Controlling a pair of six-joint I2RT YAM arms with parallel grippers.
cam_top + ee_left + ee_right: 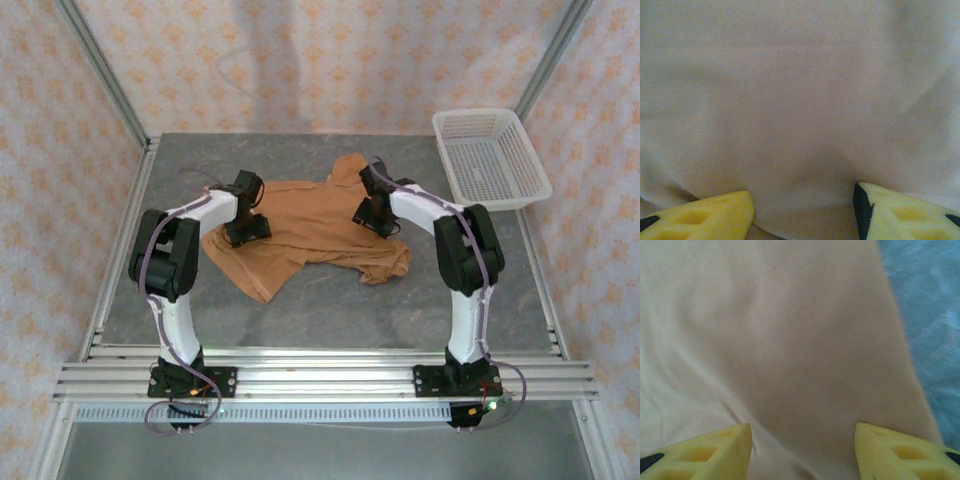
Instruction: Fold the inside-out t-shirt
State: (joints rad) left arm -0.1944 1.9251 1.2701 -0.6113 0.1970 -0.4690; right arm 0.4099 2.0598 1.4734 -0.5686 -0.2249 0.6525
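The t-shirt [310, 235] lies crumpled but mostly spread out at the centre of the grey table [330, 310] in the top view, with one corner trailing toward the lower left. The left gripper [802, 200] sits low over its left part and the right gripper [802, 437] over its right part. Both have their yellow fingers spread apart above the cloth and grip nothing. A white mesh basket [490, 160] stands at the upper right.

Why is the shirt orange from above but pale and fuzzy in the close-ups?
Top external view: soft, even light, the orange-tan cloth t-shirt keeps its colour. Left wrist view: lens very near the cloth, colour washed to pale pinkish grey, knit faintly visible. Right wrist view: blurrier, cloth creamy, the grey table tinted blue.
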